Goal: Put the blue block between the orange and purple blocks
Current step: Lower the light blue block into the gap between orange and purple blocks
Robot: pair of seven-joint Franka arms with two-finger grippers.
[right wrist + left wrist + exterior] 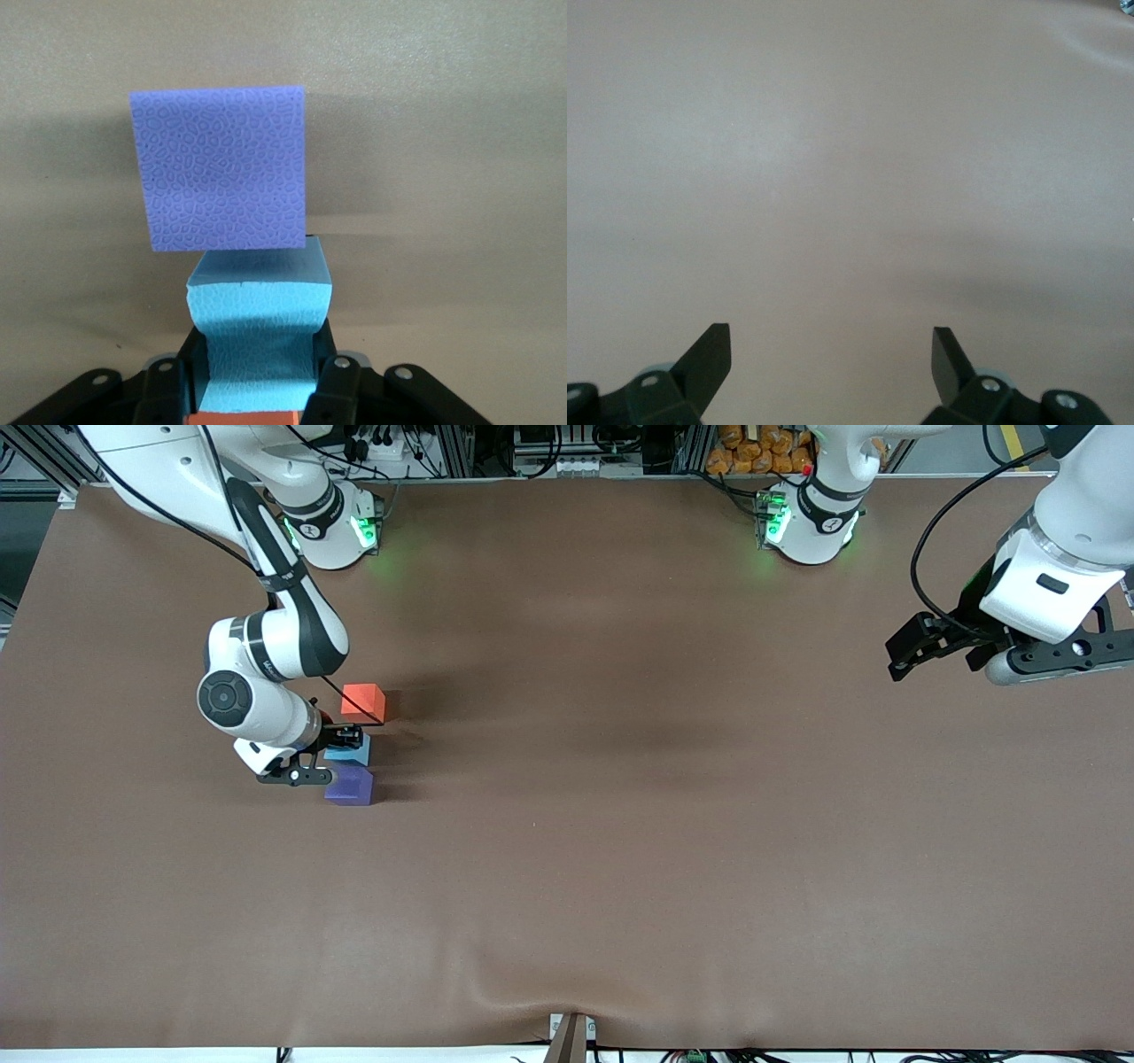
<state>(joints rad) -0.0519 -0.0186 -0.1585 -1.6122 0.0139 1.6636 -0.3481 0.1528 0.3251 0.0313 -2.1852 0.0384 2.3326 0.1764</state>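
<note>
Lining up, nearest first:
Purple block (349, 786): nearest the front camera of the three; a violet cube with a pebbled, foam-like skin, flat on the table (620, 850).
Blue block (351, 754): sky-blue cube of the same foam, sitting in the slot just beside the purple one, between it and the orange. Its sides visibly bulge inward where it is squeezed, so it looks soft.
Right gripper (347, 738): low over the slot, fingers (330, 376) clamped on the blue block.
Orange block (363, 701): orange-red cube, farthest of the row, a small gap from the blue.
Step in hand: likely the release. Best to seat the cube flat, open gently so the compressed foam does not spring sideways, then lift straight up clear of both neighbours.
Table cover: brown, matte, slightly rippled sheet.
Left gripper (943, 653): waits aloft over the left arm's end, jaws spread, holding nothing.
</note>
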